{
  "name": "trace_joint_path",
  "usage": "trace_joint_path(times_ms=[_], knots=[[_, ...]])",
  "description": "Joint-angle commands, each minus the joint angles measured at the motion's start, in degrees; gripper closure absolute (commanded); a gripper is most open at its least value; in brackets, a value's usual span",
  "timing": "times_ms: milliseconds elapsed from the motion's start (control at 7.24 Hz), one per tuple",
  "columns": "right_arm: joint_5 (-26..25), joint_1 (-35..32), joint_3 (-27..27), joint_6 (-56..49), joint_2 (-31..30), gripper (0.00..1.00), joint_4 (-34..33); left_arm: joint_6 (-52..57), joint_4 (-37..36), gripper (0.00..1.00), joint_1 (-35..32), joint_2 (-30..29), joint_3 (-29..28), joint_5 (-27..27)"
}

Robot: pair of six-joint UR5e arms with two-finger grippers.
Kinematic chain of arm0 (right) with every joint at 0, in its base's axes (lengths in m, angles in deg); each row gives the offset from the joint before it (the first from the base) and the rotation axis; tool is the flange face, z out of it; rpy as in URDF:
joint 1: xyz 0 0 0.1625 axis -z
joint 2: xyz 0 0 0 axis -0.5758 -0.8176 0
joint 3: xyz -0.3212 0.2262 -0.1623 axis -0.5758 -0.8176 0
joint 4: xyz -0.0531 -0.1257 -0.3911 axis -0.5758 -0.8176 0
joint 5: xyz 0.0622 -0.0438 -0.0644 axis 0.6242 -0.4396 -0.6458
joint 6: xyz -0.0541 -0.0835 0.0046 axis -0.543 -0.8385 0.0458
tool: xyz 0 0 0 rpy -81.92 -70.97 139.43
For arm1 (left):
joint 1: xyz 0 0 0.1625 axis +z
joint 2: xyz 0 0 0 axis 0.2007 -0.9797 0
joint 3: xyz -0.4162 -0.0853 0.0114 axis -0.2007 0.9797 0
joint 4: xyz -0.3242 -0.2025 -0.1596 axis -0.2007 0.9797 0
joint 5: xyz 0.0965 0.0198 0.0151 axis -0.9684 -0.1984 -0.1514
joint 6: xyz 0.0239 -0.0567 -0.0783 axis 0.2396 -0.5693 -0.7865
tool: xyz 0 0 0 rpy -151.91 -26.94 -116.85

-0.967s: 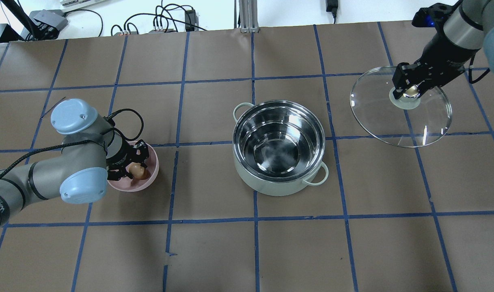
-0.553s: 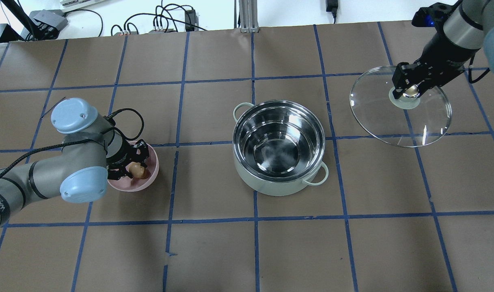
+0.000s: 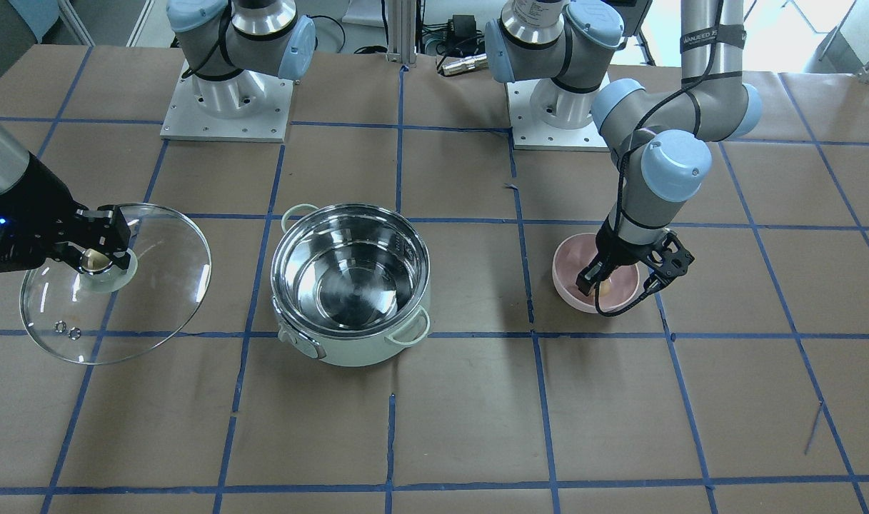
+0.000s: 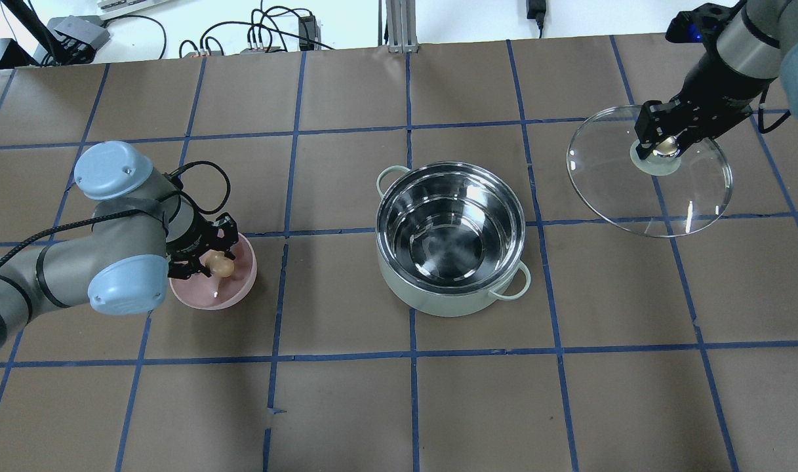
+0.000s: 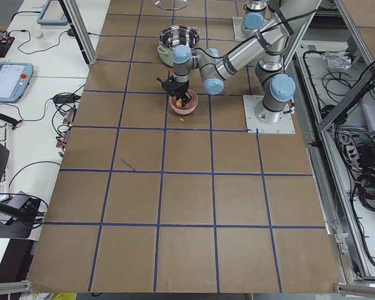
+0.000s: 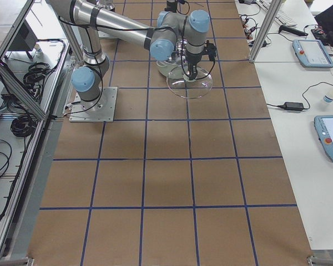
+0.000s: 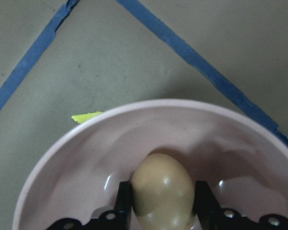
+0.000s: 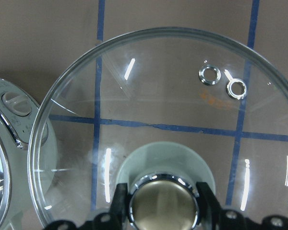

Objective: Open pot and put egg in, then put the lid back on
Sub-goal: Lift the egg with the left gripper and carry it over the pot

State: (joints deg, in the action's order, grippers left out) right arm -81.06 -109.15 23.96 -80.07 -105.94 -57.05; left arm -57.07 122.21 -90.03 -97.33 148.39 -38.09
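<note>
On the brown bench taped in blue squares, the left claw is clenched on the egg inside a pink bowl. A yellow scrap lies just beside the bowl. Mid-bench stands the uncovered pot, nothing over its mouth. Right of it, well apart, the right claw grips the knob of the tilted lid. The lettering on the arms is too small to read.

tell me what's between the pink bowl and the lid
The open pot, empty, stands between the bowl and the lid; the overhead view shows it.
</note>
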Motion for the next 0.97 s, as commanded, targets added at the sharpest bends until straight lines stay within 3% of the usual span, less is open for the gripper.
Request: trace_joint_path(times_ms=[0, 276, 415, 553, 829], knots=[[-0.5, 0.0, -0.1, 0.6, -0.1, 0.72, -0.1, -0.1, 11.1, 0.96, -0.6, 4.3, -5.0, 0.2], [-0.7, 0.0, -0.2, 1.1, -0.1, 0.72, 0.2, -0.6, 15.7, 0.95, -6.3, 6.4, -10.5, 0.4], [-0.8, 0.0, -0.2, 2.1, -0.1, 0.72, 0.5, -3.3, 19.2, 0.96, -11.3, 5.9, -16.3, 1.1], [-2.9, -0.1, -0.2, 2.5, -0.1, 0.72, 0.4, -9.9, 20.3, 0.96, -16.5, 4.3, -20.5, 1.5], [-3.3, -0.1, -0.2, 2.9, -0.1, 0.72, 0.2, -7.2, 17.4, 0.96, -27.5, -1.2, -24.0, 1.5]])
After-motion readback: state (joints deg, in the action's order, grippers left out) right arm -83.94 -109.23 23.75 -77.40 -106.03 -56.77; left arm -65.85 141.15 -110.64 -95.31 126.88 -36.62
